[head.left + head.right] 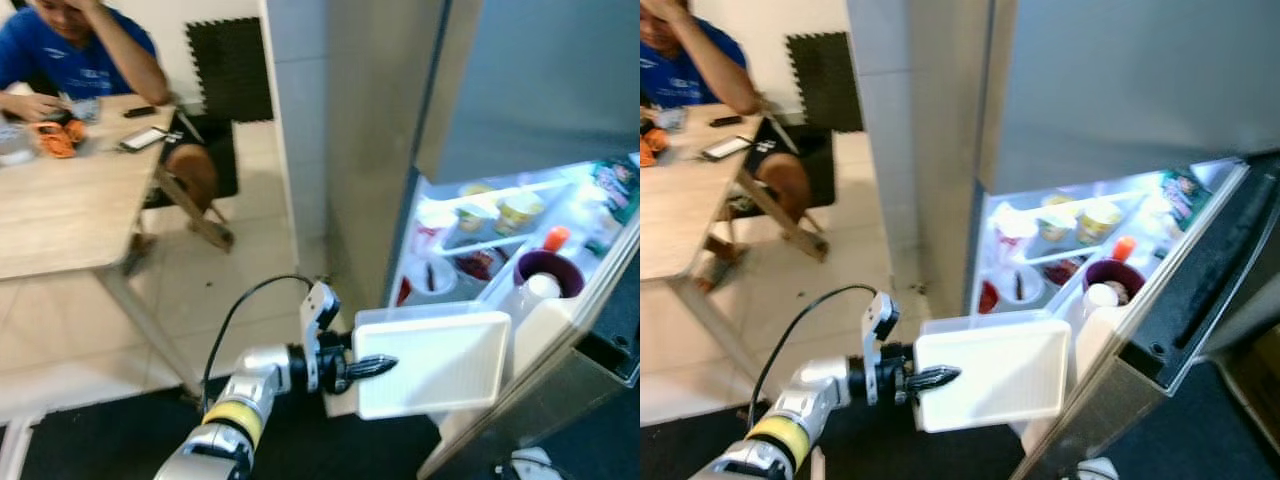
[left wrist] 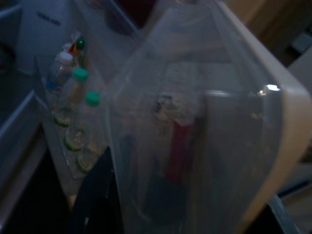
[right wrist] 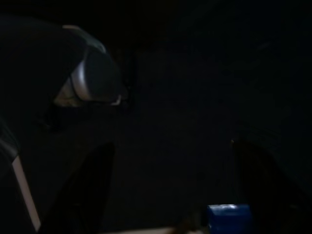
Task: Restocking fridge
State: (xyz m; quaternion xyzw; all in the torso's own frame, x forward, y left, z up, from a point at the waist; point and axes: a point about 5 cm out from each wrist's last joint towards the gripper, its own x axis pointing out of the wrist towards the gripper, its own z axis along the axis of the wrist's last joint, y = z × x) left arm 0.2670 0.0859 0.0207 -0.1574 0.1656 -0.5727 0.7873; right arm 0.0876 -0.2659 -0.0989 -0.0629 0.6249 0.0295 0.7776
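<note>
My left gripper [image 1: 375, 366] is shut on the near edge of a white plastic container [image 1: 435, 362] and holds it out level in front of the open fridge [image 1: 480, 230]. The container's far side is close to the lower lit shelves. Yellow-lidded cups [image 1: 520, 210] stand on a shelf, and a purple bowl [image 1: 548, 272] sits beside a white bottle [image 1: 541, 290] lower down. In the left wrist view the container's translucent wall [image 2: 195, 126] is right in front, and green-capped bottles [image 2: 73, 97] stand in a rack beyond. In the dark right wrist view the right gripper [image 3: 173, 190] hangs with its fingers apart.
The fridge door [image 1: 1200, 290] stands open at the right. A person [image 1: 80, 50] sits at a wooden table [image 1: 60, 210] at the back left, with a phone [image 1: 145, 138] on it. A chair [image 1: 190, 190] stands beside it on the tiled floor [image 1: 250, 280].
</note>
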